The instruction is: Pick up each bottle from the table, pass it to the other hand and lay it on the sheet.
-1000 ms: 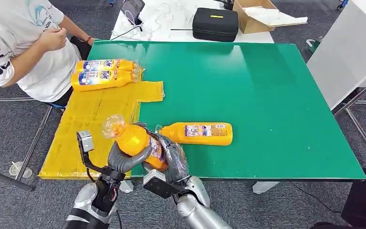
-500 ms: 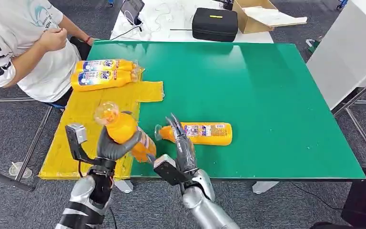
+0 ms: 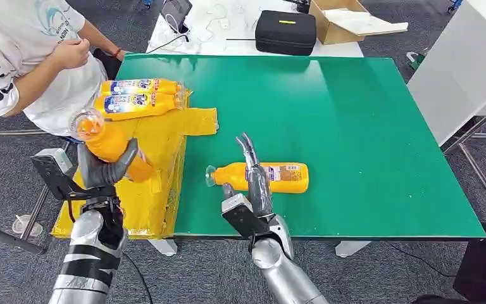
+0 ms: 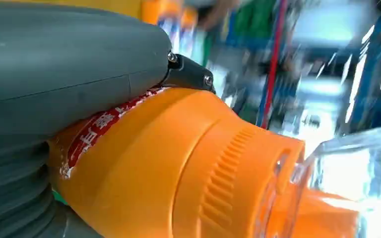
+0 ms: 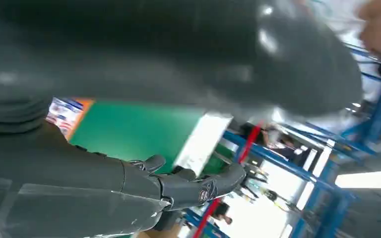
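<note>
- While the left hand (image 3: 106, 170) grips an orange bottle (image 3: 111, 144) around its body, it holds it up over the near part of the yellow sheet (image 3: 117, 158), clear cap pointing up and to the left, bottle tilted.
- In the left wrist view that same bottle's orange shoulder and clear cap fill most of the picture, with the thick grey finger pressed on its label.
- The right hand (image 3: 253, 177) holds nothing, fingers stretched out straight and a bit apart. It sits in front of another bottle (image 3: 266, 177) lying on its side on the green table (image 3: 367, 126); can't really tell if it's touching it or just above.
- Two more bottles (image 3: 139, 98) lie side by side at the far end of the sheet, touching each other.
- A person (image 3: 31, 57) in a white shirt is at the far left corner of the table.
</note>
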